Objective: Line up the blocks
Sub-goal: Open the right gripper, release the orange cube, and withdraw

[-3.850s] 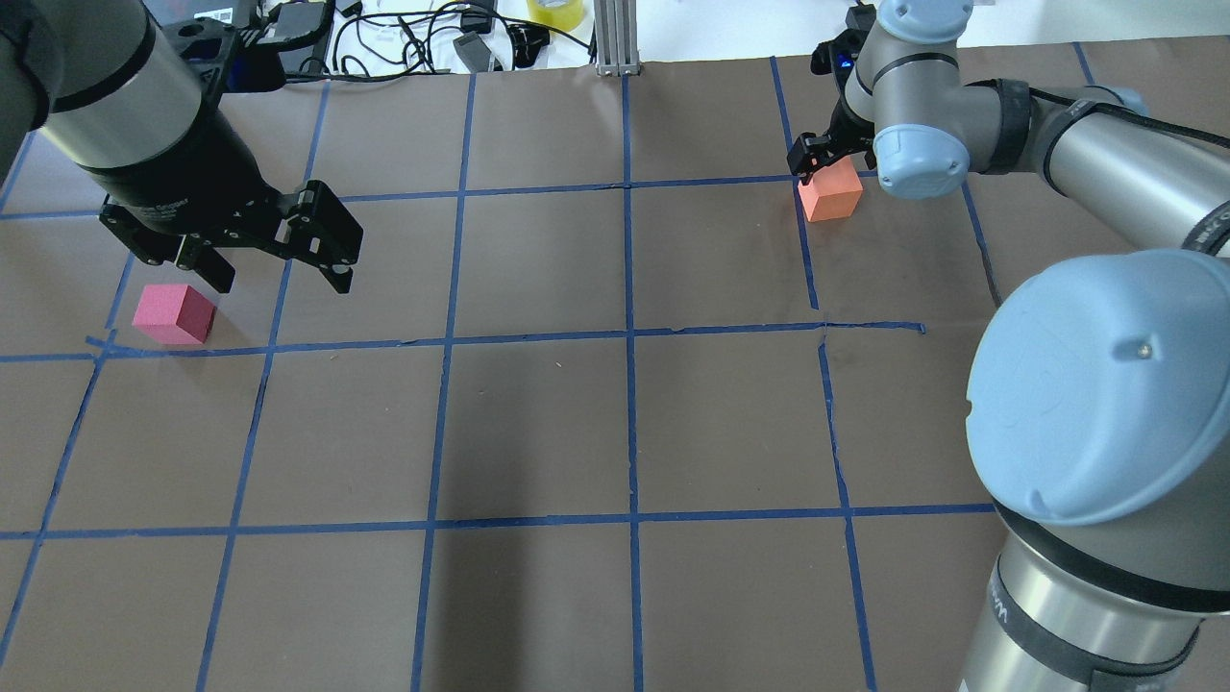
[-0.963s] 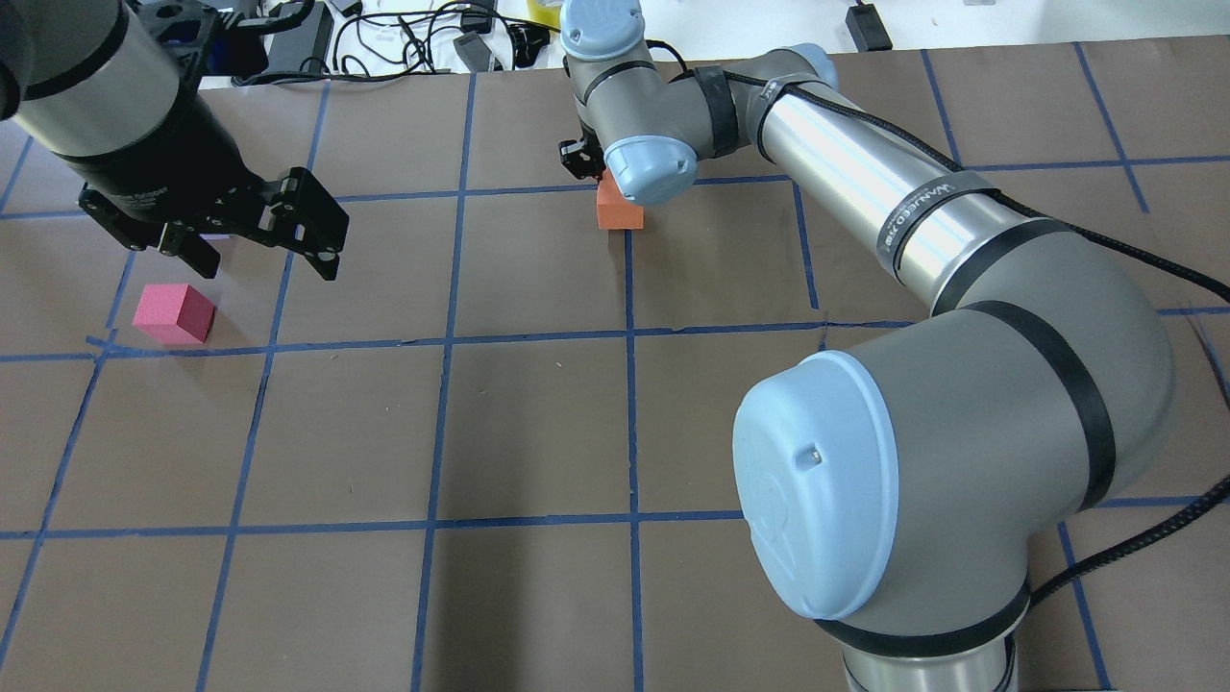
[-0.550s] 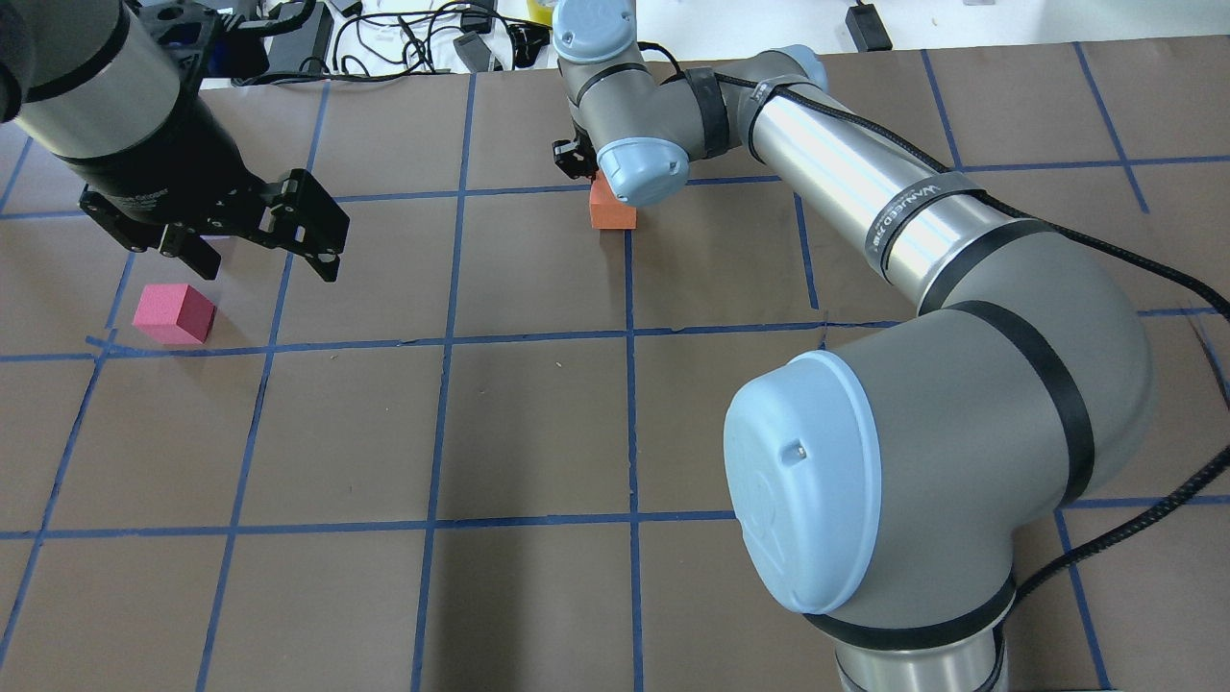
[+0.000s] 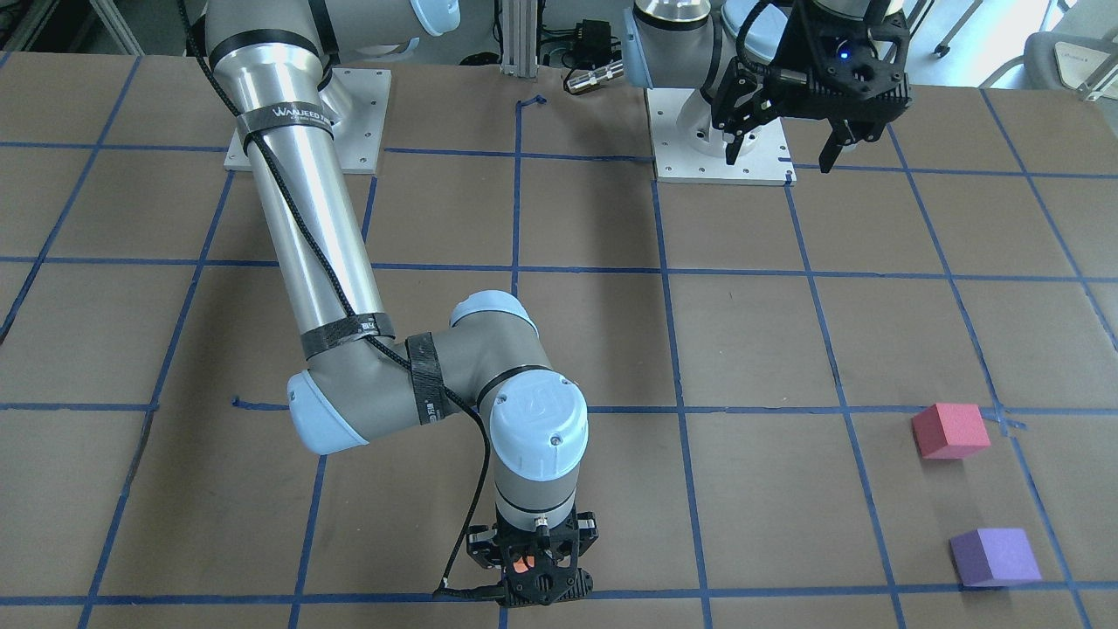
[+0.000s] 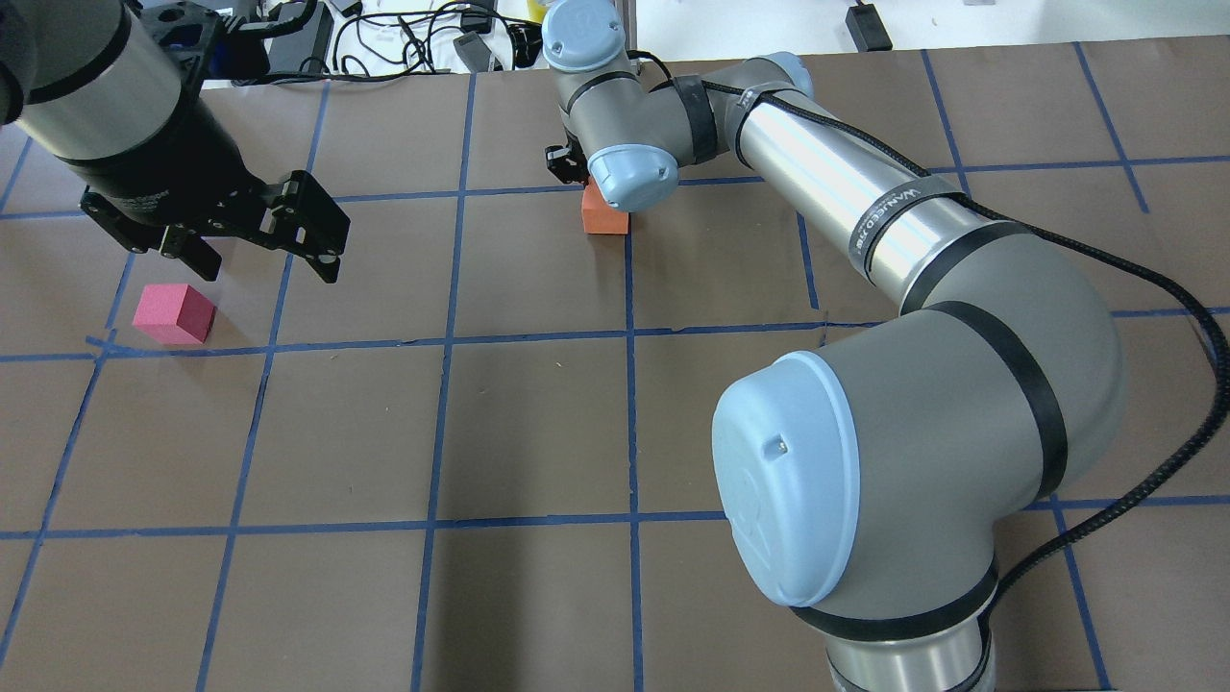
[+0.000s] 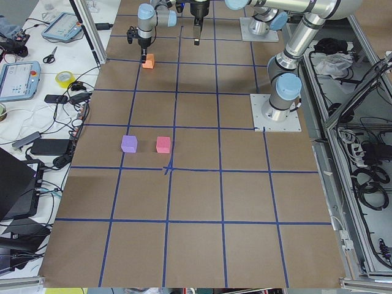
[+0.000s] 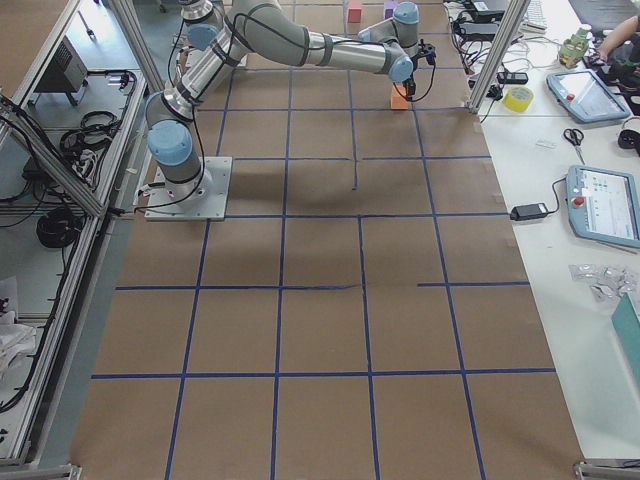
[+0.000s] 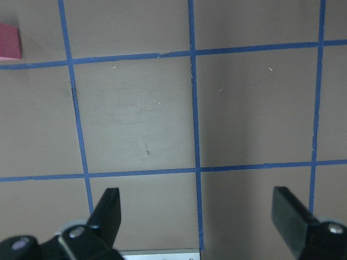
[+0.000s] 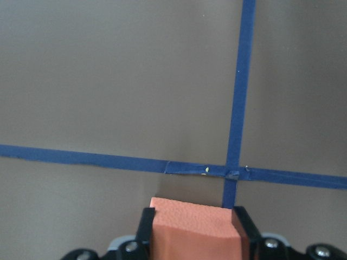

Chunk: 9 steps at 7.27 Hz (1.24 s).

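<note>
In the upper centre of the overhead view, the right gripper (image 9: 193,225) pinches the orange block (image 5: 605,219) between its two fingers, right by a crossing of blue tape lines (image 5: 630,404) on the brown table (image 5: 538,432). Over at the upper left of that view, the left gripper (image 5: 261,252) hangs above the table, jaws spread wide, nothing between them. The pinkish-red block (image 5: 174,313) sits just below it in the frame, beside a tape crossing and clear of the fingers. On the front-facing camera, the purple block (image 4: 995,556) shows at lower right, near the pinkish-red block but apart from it. Both lie well apart from the orange block at bottom centre.
</note>
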Motion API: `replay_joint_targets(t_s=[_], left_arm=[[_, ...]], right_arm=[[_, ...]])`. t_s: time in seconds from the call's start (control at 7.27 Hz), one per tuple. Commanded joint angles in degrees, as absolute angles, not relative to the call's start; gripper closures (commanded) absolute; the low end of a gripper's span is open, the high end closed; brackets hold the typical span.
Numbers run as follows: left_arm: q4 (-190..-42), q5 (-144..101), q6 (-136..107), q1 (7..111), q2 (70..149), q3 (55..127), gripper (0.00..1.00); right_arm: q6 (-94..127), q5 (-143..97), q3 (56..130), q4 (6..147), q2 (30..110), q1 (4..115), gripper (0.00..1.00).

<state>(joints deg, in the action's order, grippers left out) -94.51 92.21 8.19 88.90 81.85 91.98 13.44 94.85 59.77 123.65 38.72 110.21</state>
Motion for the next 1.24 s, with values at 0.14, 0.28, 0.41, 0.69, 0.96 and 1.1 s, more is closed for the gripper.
replay_joint_targets(t_s=[0.14,0.28,0.41,0.69,0.96,1.1], left_arm=[[-94.3,92.4,8.7,88.9,81.9,92.0,0.00],[-94.3,92.4,7.6,88.9,82.0,92.1,0.00],[-94.4,92.0,6.9,88.9,82.0,92.2,0.00],[-94.4,91.9,2.7,88.9,82.0,92.2,0.00],[-94.8,92.5,2.7,89.1,82.0,92.2,0.00],[-95.2,92.6,3.7,89.0,82.6,92.5,0.00]], right_arm=[[13.4,94.8,59.7,124.2,38.7,110.2,1.00],[12.9,94.7,59.6,124.3,38.7,110.2,1.00],[12.8,94.2,59.6,124.3,38.7,110.2,1.00],[12.8,93.5,59.7,124.3,38.6,110.2,0.85],[13.3,93.4,59.7,124.5,38.7,110.2,0.18],[13.5,93.4,59.8,126.5,38.6,110.2,0.00]])
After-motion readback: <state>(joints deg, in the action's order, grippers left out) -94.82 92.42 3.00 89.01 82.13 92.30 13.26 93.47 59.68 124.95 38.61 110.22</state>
